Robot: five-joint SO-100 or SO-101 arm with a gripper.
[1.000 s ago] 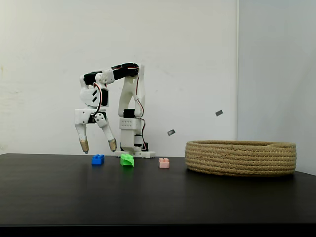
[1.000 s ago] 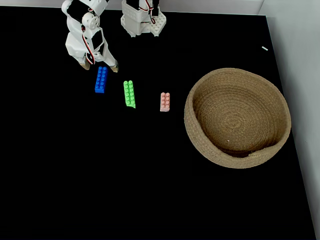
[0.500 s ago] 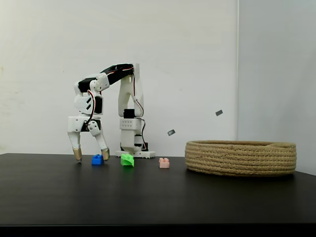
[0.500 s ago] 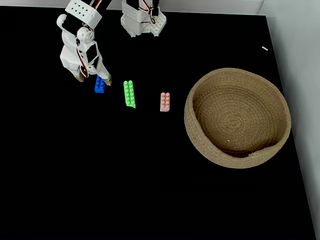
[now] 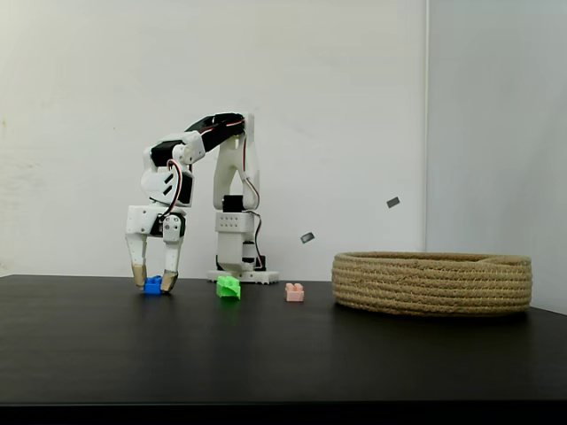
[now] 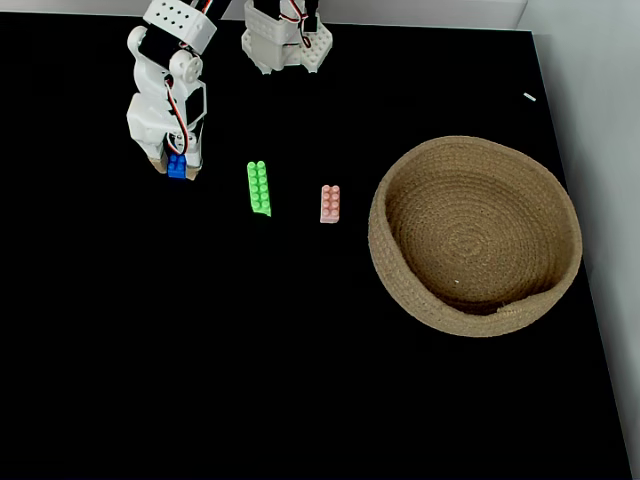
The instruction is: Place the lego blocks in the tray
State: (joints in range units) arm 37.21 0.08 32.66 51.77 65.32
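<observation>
The blue lego block rests on the black table, held between the two fingers of my gripper, which points straight down and is shut on it. From above, the blue block pokes out under the gripper, most of it hidden by the white wrist. To its right lie the green block and then the pink block. The tray, a round tan rope basket, stands at the right with nothing inside it.
The arm's white base stands at the table's back edge. Two small dark marks sit on the wall behind. The table's right edge runs close past the basket. Bare black tabletop lies in front of the blocks.
The gripper has come down to the table and closed its fingers on the blue block, which has shifted a little to the left. Green and pink blocks have not moved.
</observation>
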